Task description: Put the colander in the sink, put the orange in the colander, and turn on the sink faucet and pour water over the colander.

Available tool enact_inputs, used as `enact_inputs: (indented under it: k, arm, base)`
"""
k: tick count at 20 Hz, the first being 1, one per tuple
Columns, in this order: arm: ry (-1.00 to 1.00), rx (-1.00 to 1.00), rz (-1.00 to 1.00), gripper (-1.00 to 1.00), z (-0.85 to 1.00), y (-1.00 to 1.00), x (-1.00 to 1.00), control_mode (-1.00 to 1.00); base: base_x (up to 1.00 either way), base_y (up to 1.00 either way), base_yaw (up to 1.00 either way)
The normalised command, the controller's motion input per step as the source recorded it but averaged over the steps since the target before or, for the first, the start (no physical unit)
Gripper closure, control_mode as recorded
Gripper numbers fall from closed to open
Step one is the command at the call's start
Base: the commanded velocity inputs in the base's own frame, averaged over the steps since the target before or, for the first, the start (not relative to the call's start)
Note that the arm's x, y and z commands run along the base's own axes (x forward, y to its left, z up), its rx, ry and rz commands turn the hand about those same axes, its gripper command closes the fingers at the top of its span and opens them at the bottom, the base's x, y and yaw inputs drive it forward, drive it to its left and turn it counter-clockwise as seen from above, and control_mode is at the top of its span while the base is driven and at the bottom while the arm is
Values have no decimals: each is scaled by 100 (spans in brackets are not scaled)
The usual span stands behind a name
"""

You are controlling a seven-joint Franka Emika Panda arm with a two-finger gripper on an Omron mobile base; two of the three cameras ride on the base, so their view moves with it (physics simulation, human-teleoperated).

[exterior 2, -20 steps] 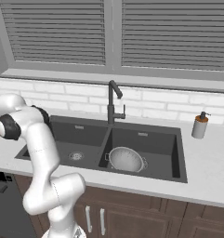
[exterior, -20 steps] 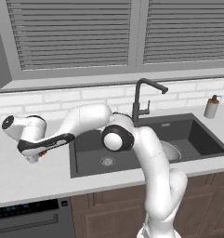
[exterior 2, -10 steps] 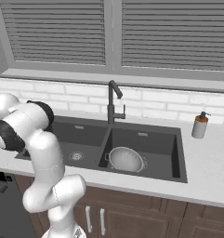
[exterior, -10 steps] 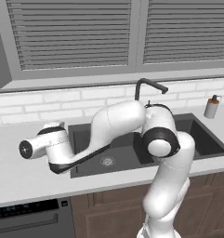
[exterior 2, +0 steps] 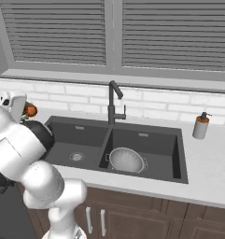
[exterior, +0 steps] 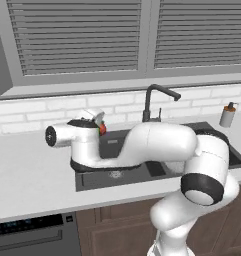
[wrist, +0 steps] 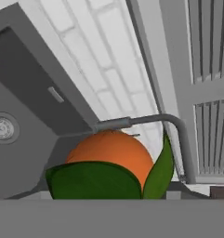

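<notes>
1. Orange [wrist: 111, 155] fills the lower middle of the hand view, right up against the camera, with its green leaves in front and to the side; in the right base view it shows as a small orange-red ball [exterior 2: 31, 110] beside the white hand at the far left, above the counter [exterior 2: 212, 158] and just outside the sink's left rim.
2. Gripper [exterior: 99, 125] appears to be pinching the orange: the fruit sits between the hand's tip parts in the left base view, off the counter, though the fingertips themselves are hidden, so the grip is a judgement from how the fruit hangs there.
3. Colander [exterior 2: 127, 159] already sits in the right basin of the sink [exterior 2: 62, 133], upright, just right of the divider, so the first step looks done.
4. Step in hand, as I judge it: carrying the orange to the colander. It is at the left end of the sink, well apart from the colander, with the left basin between them.
5. Next move calls for swinging the hand rightwards over the divider, passing in front of the sink faucet [exterior 2: 113, 103], stopping above the colander's bowl, lowering, then releasing.
6. Faucet shows no water running; its lever has yet to be turned.
</notes>
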Motion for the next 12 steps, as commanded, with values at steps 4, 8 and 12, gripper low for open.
enact_inputs:
  k: [4, 8, 12]
  arm:
    - [19, 40, -50, 100, 67, -100, 0, -100]
    - [23, 35, -43, 100, 11, -100, 0, -100]
    - [23, 34, -30, 100, 0, -100, 0, -100]
  base:
    - [0, 0, 0]
    - [0, 0, 0]
    - [0, 0, 0]
